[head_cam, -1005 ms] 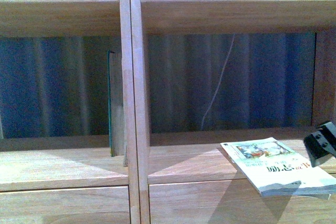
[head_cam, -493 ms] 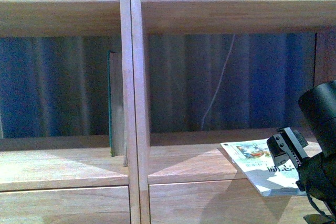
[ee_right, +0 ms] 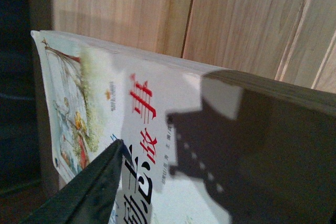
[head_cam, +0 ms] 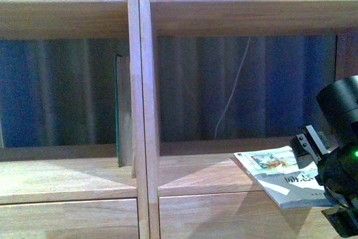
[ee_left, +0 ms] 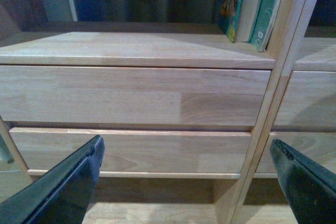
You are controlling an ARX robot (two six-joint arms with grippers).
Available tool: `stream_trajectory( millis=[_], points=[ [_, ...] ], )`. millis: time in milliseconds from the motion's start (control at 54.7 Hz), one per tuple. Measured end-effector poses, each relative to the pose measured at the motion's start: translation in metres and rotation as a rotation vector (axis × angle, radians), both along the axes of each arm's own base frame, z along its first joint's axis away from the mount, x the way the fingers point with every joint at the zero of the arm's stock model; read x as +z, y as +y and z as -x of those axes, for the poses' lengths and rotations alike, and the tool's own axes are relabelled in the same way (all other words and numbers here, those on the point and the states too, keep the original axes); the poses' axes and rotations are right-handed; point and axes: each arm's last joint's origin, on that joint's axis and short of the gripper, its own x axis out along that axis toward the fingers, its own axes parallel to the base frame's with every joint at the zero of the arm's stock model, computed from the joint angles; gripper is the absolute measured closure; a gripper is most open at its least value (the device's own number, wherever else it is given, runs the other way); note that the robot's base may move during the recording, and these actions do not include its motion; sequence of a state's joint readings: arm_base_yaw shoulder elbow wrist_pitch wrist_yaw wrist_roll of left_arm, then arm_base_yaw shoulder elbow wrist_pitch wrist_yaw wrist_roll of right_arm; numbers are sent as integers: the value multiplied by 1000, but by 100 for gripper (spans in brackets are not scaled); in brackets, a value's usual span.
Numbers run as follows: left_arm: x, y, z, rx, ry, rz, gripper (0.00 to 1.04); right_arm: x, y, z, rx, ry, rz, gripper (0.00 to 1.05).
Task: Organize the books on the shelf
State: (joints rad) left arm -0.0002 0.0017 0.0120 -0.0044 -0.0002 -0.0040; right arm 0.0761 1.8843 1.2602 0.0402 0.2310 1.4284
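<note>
The light-wood shelf [head_cam: 139,138] fills the front view. A dark teal book [head_cam: 119,110] stands upright against the left side of its double central upright. A pale paperback [head_cam: 271,167] with an illustrated cover lies flat in the right compartment, overhanging the front edge. My right gripper [head_cam: 309,145] hovers open over the paperback's right end. In the right wrist view one dark finger [ee_right: 89,192] sits just above the paperback's cover [ee_right: 157,129], with its red and black characters. My left gripper [ee_left: 186,182] is open and empty in front of the drawer fronts [ee_left: 131,95]; the teal book [ee_left: 231,3] is above.
An upper shelf board [head_cam: 246,12] spans the top of both compartments. A thin white cable [head_cam: 235,88] hangs behind the right compartment against a dark blue curtain. A second green-spined book [ee_left: 268,9] leans by the central upright [ee_left: 283,51].
My right arm has come in from the right edge and now covers the paperback's right end. The books have stayed where they were.
</note>
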Motion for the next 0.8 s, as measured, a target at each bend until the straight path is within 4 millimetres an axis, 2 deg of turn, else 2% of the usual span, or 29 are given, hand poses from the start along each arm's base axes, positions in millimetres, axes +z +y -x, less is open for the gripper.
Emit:
stream_trajectory(
  millis=[201, 256, 402, 603, 804],
  points=[
    [0, 0, 0, 0, 0, 0, 7, 3, -1, -2, -9, -16, -7, 64],
    [0, 0, 0, 0, 0, 0, 7, 7, -1, -1, -11, -32, -8, 77],
    [0, 0, 0, 0, 0, 0, 7, 15, -2, 5, -14, -64, -8, 95],
    [0, 0, 0, 0, 0, 0, 7, 19, -8, 23, -25, -82, 6, 97],
    [0, 0, 0, 0, 0, 0, 7, 34, -18, 50, -41, -151, 54, 97]
  ],
)
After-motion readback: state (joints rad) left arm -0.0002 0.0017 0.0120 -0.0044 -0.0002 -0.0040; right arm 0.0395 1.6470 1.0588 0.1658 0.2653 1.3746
